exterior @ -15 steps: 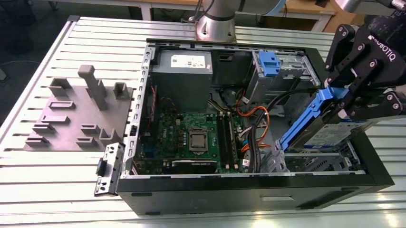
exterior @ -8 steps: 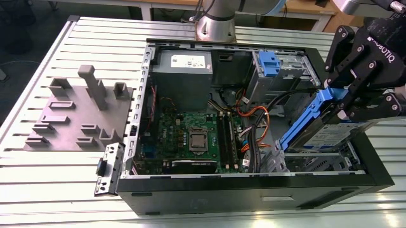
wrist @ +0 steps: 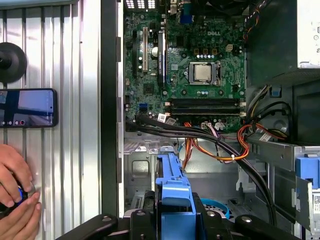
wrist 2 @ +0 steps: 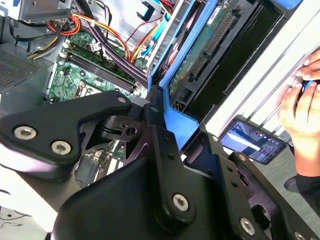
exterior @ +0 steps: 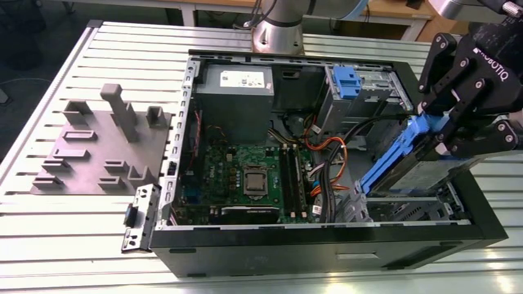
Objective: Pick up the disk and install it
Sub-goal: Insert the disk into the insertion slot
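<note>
The disk [exterior: 413,160], a flat silver-metal hard drive in a blue plastic frame, sits at the right of the exterior view, tilted, its long axis running from lower left up toward upper right, lower end dipping into the open black computer case [exterior: 327,242] near the case's lower right corner. In the second wrist view the disk's underside [wrist 2: 210,42], green circuit board and connector showing, stretches away toward the upper right of the frame, blue frame edge running straight out from between the fingers. The black robot gripper [exterior: 457,116] is pinched onto the upper end of the blue frame; in the first wrist view the frame [wrist: 172,190] rises from bottom centre, clamped between the fingers at the frame's foot. So the disk lies directly ahead of the gripper, long axis in line with its reach, pointing down toward the grey metal drive bay [exterior: 408,205] below it. Green motherboard [exterior: 245,177] lies at centre of the case. Judgement: disk lifted, not yet seated. A person's hands [wrist: 15,200] rest at the lower left of the first wrist view, beside a phone [wrist: 27,107] on the ribbed metal table [exterior: 65,233].
</note>
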You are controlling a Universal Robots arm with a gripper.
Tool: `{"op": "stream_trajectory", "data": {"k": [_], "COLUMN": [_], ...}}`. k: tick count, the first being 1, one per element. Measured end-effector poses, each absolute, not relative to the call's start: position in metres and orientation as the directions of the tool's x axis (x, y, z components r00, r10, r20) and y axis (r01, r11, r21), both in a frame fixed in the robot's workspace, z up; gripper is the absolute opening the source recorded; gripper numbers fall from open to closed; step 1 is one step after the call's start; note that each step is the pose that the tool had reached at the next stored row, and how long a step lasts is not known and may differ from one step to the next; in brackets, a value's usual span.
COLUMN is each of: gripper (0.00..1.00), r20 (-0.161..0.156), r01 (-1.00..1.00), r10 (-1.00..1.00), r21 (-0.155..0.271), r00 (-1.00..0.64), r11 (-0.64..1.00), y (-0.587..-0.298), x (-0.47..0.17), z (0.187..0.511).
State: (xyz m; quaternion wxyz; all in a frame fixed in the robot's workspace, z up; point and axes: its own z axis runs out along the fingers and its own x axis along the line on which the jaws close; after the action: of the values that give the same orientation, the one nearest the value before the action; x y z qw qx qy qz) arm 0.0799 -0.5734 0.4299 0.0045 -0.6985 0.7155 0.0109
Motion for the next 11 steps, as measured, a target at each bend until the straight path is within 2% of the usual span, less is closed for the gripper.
{"op": "stream_trajectory", "data": {"k": [2, 3, 11], "gripper": [0.38, 0.44, 0.44], "r20": [-0.022, -0.022, -0.022], "r01": [-1.0, -1.0, -1.0], "r10": [-0.999, -0.999, -0.999], "r21": [0.009, 0.009, 0.009], "r00": [-0.024, -0.024, -0.024], "r11": [0.024, 0.024, 0.024], "y": [-0.574, -0.574, -0.575], "x": [0.08, 0.08, 0.08], "z": [0.427, 0.425, 0.41]}}
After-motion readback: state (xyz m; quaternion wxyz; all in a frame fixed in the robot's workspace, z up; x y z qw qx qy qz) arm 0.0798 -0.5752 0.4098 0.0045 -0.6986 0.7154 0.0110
